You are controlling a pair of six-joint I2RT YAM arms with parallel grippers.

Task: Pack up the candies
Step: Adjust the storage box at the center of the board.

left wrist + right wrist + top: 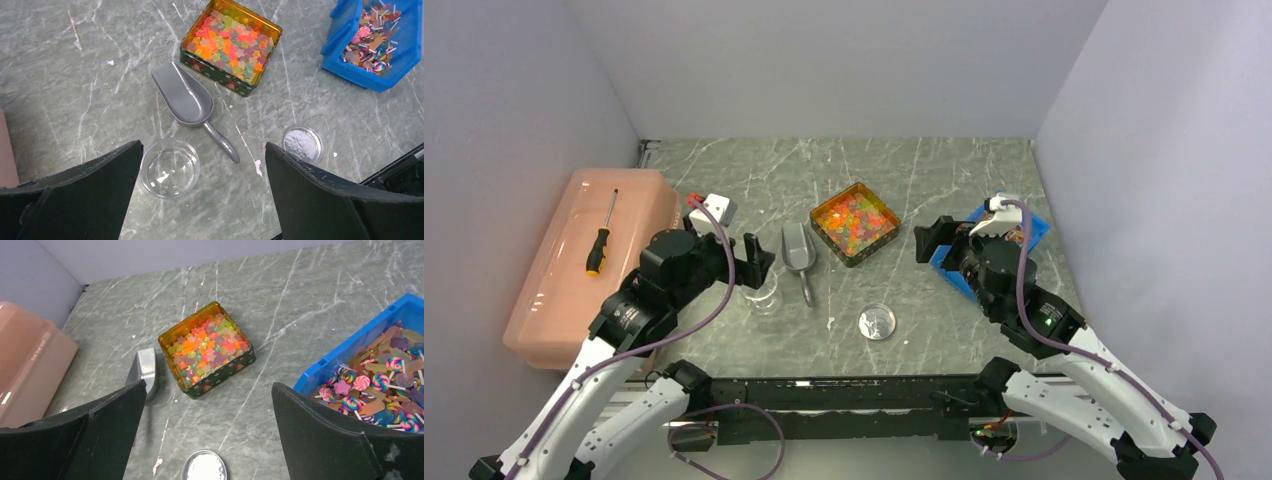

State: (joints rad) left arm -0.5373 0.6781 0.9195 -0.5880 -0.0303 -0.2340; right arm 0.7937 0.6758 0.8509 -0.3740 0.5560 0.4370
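The candies (854, 218) (230, 42) (210, 347) are tiny glossy pieces in orange, yellow, red and green that fill a square gold tin (212, 74) at the table's middle. A metal scoop (799, 255) (187, 100) (145, 369) lies empty just left of the tin. An empty clear round cup (764, 294) (170, 168) stands near the scoop's handle. Its flat clear lid (877, 321) (302, 144) (204, 466) lies further right. My left gripper (759, 262) (202, 147) hangs open above the cup and holds nothing. My right gripper (932, 240) (209, 386) is open and empty, right of the tin.
A blue bin (1032, 232) (350, 35) (350, 342) of lollipops and mixed sweets sits at the right, under the right wrist. A long pink lidded box (554, 290) (25, 360) lies along the left wall with a screwdriver (602, 235) on top.
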